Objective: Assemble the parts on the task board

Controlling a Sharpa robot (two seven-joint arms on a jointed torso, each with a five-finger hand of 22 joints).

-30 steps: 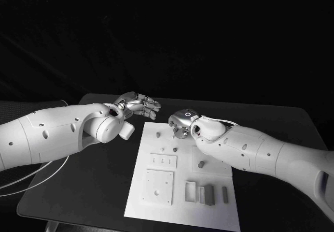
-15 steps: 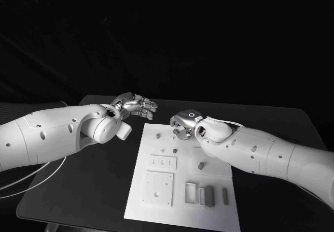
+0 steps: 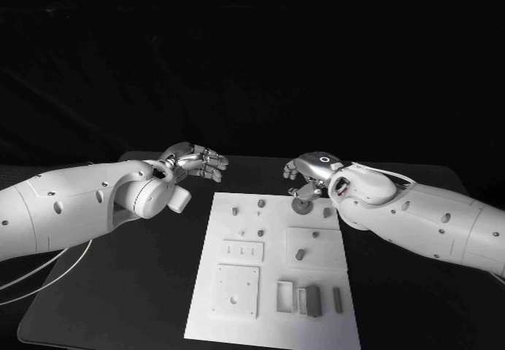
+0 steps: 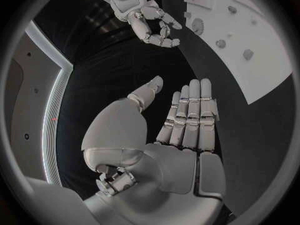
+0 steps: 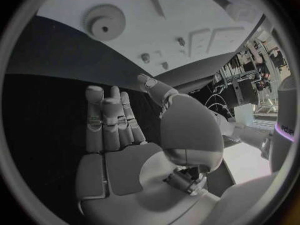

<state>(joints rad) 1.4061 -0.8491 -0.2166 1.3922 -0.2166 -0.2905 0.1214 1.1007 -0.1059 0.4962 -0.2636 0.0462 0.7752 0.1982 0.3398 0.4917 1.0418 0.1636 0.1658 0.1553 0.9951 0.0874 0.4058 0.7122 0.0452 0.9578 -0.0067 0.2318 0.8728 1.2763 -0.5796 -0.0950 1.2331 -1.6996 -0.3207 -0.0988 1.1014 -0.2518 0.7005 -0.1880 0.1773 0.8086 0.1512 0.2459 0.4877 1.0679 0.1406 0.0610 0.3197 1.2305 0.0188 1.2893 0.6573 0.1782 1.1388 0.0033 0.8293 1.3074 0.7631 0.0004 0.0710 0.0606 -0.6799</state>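
Note:
The white task board (image 3: 268,321) lies in the middle of the black table. On its far part sits a round gear-like part (image 3: 303,207), with small pegs (image 3: 261,203) beside it. My right hand (image 3: 307,171) hovers just beyond the gear over the board's far edge, fingers apart and holding nothing. The right wrist view shows its palm (image 5: 119,150) bare, with the gear (image 5: 104,21) on the board (image 5: 187,5) ahead. My left hand (image 3: 195,160) hangs left of the board's far corner, flat and empty (image 4: 187,120). The left wrist view also has the right hand (image 4: 147,17) near the gear (image 4: 199,25).
Nearer me the board carries two flat rectangular plates (image 3: 237,290), a small stub (image 3: 300,254) and upright blocks (image 3: 311,299). Black table (image 3: 126,292) spreads on both sides. A cable (image 3: 42,273) trails under my left arm.
My right hand has lifted off the board's far part and moved right and back; the round gear now shows where it was. The left hand drew slightly back.

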